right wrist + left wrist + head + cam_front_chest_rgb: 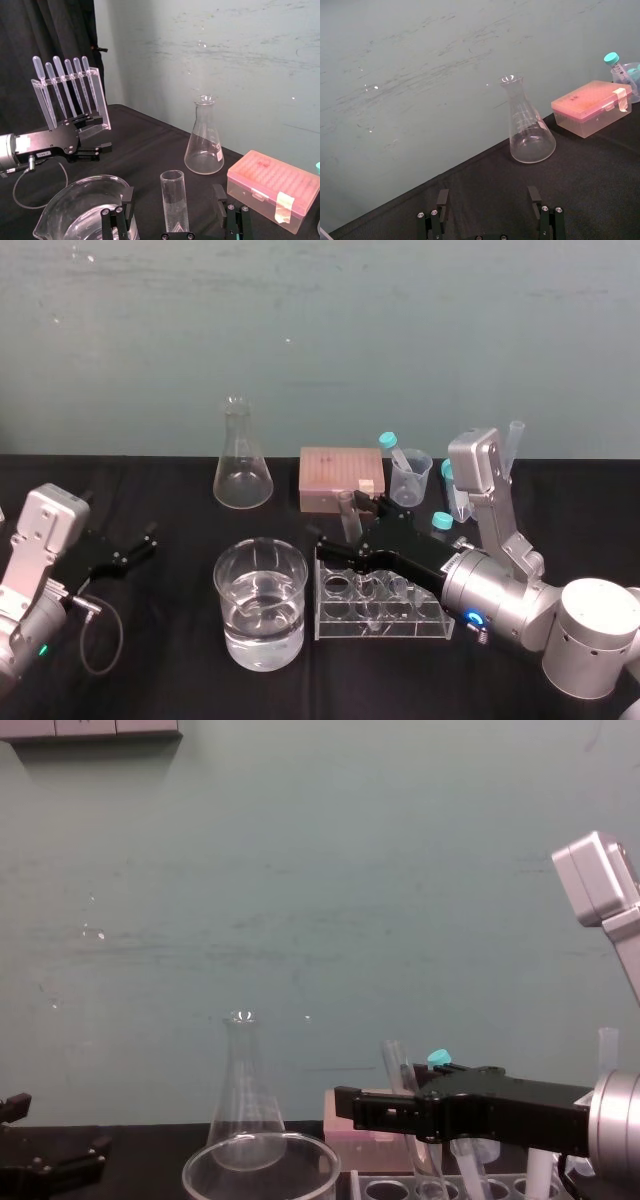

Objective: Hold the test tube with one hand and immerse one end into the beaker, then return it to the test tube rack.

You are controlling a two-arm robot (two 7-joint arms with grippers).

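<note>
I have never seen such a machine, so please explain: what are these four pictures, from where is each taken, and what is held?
This is a robot with two arms ending in grippers. Cameras sit on its head, chest and each wrist. On the black table stand a beaker with clear liquid, a test tube rack, a flask and a pink box. The right gripper is open around the test tube at the rack; nothing is gripped. The left gripper, also open, is at the left.

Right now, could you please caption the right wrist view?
Right gripper open around upright test tube; beaker beside, flask, box, idle left gripper beyond.
</note>
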